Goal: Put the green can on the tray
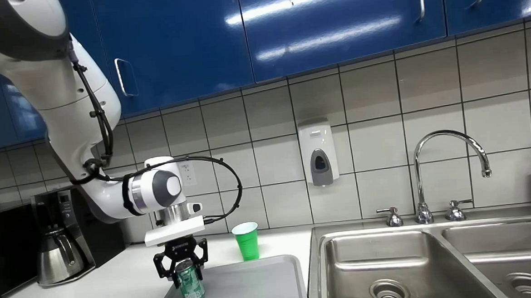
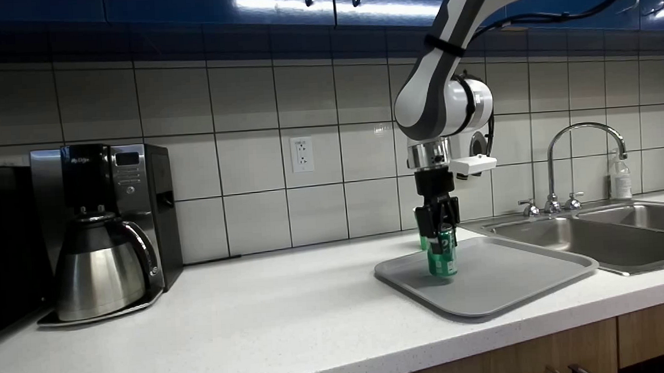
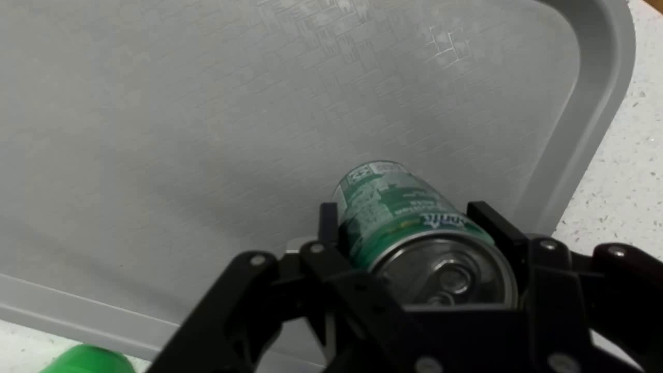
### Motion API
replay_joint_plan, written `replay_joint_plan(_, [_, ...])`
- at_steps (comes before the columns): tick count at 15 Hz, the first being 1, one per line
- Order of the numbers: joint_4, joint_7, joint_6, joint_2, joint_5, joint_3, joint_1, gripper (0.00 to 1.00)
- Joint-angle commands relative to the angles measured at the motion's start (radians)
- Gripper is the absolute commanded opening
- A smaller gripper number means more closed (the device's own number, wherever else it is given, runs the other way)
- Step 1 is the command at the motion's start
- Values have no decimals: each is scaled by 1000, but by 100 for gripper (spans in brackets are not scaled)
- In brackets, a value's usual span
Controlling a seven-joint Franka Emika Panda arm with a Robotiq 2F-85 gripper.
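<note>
The green can (image 1: 192, 290) is between the two black fingers of my gripper (image 1: 189, 281) and shows in both exterior views (image 2: 443, 267). In the wrist view the fingers (image 3: 403, 207) press on both sides of the can (image 3: 386, 207), with its silvery top towards the camera. The can stands nearly upright, over the light-grey tray (image 2: 524, 273). Its base is at or just above the tray's surface; I cannot tell whether it touches. The tray also shows in the wrist view (image 3: 207, 103), with the can near one of its edges.
A bright green cup (image 1: 248, 245) stands on the counter just behind the tray. The steel sink (image 1: 317, 273) with a faucet (image 1: 446, 132) adjoins the tray's side. A coffee maker (image 2: 166, 218) with a steel carafe (image 2: 100, 272) stands at the counter's opposite end.
</note>
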Motion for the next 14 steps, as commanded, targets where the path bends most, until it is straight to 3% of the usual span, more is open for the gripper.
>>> replay_joint_plan(1, [-18, 27, -7, -29, -22, 2, -14, 79])
replay_joint_plan(2, [-20, 27, -8, -30, -21, 1, -15, 90])
replay_joint_plan(4, [-20, 29, -7, -31, -19, 0, -16, 99])
replay_joint_plan(14, [-32, 47, 13, -119, -25, -17, -20, 100])
